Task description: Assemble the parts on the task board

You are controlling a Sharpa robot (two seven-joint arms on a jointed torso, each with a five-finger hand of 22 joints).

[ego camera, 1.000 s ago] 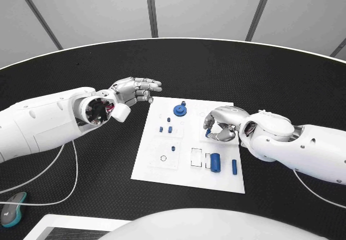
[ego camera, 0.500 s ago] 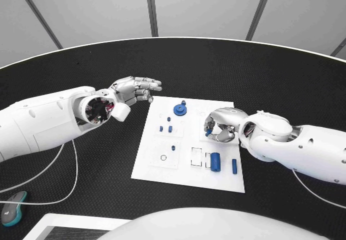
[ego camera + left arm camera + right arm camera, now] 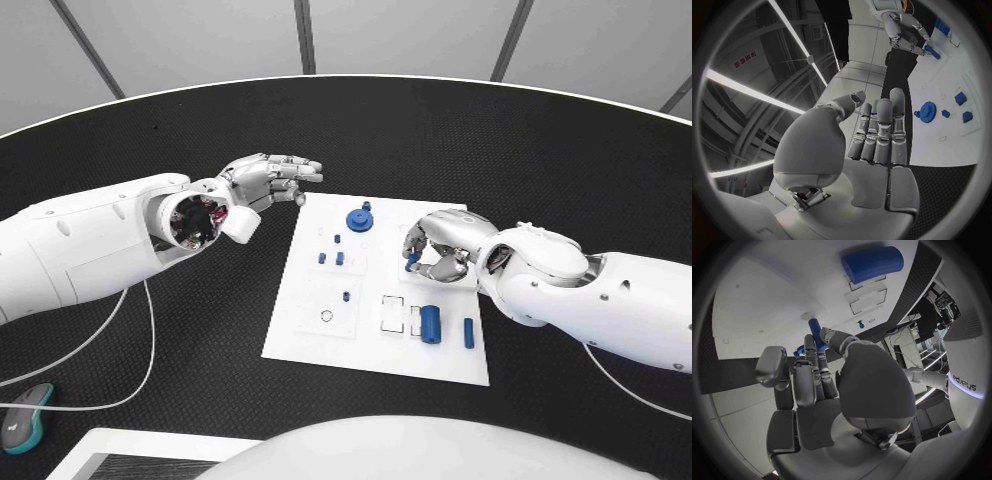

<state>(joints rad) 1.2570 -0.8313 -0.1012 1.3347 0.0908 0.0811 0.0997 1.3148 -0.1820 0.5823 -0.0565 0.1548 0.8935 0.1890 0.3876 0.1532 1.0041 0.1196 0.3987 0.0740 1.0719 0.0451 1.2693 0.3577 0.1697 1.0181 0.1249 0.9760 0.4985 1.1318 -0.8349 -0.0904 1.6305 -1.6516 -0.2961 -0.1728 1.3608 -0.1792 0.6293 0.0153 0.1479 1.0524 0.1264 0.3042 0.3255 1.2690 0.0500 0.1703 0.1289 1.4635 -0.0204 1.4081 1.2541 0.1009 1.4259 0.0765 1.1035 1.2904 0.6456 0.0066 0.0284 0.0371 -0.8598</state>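
The white task board [image 3: 372, 345] lies in the middle of the table. My right hand [image 3: 441, 247] hovers over its right edge and pinches a small blue peg [image 3: 414, 263] between thumb and a finger; the right wrist view shows the blue peg [image 3: 815, 338] upright at the fingertips above the board [image 3: 767, 300]. A blue round knob [image 3: 359, 220] stands near the board's far end, four small blue pieces [image 3: 332, 258] sit left of my right hand, and a thick blue cylinder [image 3: 430, 323] lies beside a thin blue bar [image 3: 469, 332] at the near right. My left hand [image 3: 268, 181] floats empty off the board's far left corner, fingers out.
Two rectangular slots [image 3: 392, 312] and a small ring [image 3: 327, 316] mark the board's near half. A white cable [image 3: 123, 345] runs over the black table at the left. The left wrist view shows the blue knob [image 3: 928, 110] and my right hand [image 3: 906, 31] beyond it.
My right hand has shifted slightly toward the board's far end with the blue peg still pinched. The left arm has not moved.
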